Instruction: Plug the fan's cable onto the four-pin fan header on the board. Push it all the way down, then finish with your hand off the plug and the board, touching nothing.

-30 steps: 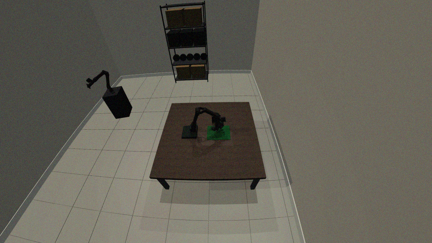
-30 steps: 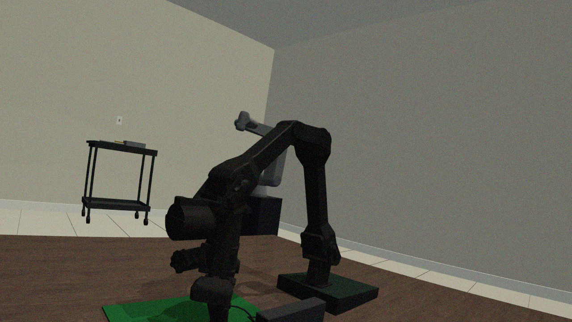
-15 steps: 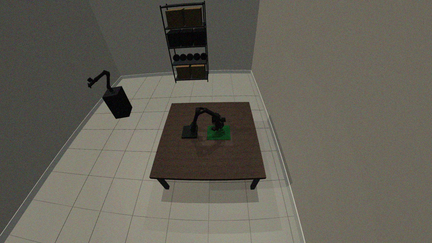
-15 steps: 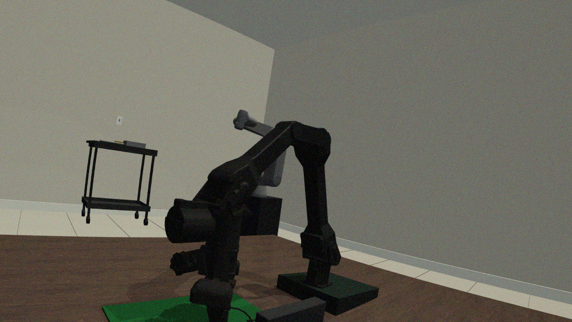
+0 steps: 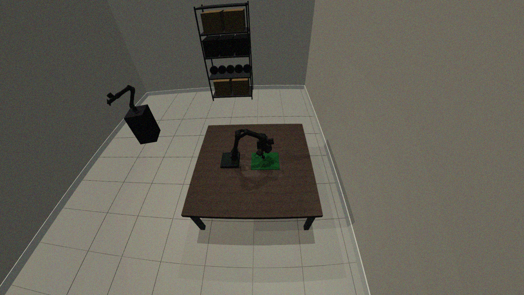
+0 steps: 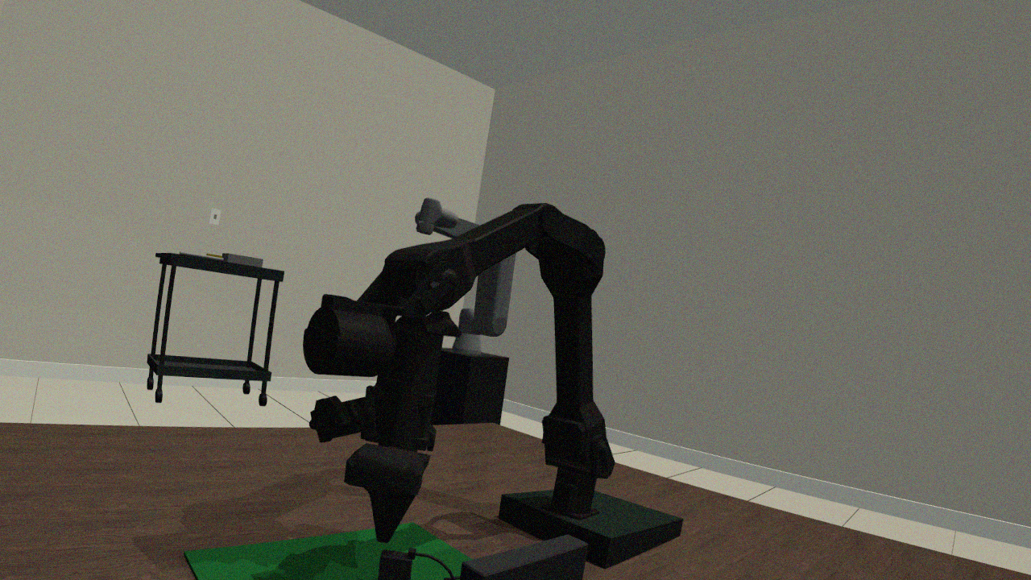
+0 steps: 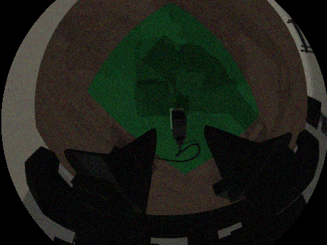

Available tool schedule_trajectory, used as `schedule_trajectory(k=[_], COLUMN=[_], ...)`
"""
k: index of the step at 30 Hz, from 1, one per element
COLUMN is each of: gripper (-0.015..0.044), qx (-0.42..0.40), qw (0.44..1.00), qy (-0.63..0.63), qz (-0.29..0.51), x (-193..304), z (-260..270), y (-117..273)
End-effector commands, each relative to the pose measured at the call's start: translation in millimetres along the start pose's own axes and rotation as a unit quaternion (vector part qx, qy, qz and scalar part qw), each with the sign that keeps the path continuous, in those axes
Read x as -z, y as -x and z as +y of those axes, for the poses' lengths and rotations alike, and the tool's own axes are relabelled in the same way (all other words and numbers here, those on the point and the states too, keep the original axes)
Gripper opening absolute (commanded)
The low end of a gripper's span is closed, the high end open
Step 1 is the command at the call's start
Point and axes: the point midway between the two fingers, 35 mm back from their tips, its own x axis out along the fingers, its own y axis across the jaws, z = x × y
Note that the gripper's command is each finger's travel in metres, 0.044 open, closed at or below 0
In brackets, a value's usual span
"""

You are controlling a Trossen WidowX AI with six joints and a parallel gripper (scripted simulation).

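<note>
The green board (image 5: 274, 164) (image 6: 238, 562) (image 7: 117, 64) lies flat on the table. The dark plug (image 6: 395, 565) (image 7: 179, 126) stands upright at the board, over the header. The header's pale outline (image 7: 171, 120) shows along the plug's left and far edges in the wrist view; how deep the plug sits cannot be told. The thin black cable (image 6: 434, 557) (image 7: 198, 151) loops from the plug's top. My gripper (image 5: 260, 156) (image 6: 384, 539) (image 7: 180, 131) is open and empty above the plug, one finger to each side in the wrist view, with a gap above the plug in the exterior view.
A dark grey box (image 6: 529, 561), which the cable runs towards, stands beside the board. The arm's base plate (image 5: 229, 161) (image 6: 619, 526) is on the wooden table (image 5: 252, 201) (image 6: 64, 483) behind it. A shelf, a cart and other arms stand away from the table.
</note>
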Motion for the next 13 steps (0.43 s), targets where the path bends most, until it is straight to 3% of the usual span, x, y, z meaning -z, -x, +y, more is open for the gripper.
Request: schedule_trajectory(k=[1, 13], gripper=[0.0260, 0.0260], qx=[0.003, 0.004], qw=[1.000, 1.000], qy=[-0.001, -0.001], qz=[0.006, 0.001], x=[-0.1, -118.5], z=[-0.6, -10.2], y=[4.3, 5.5])
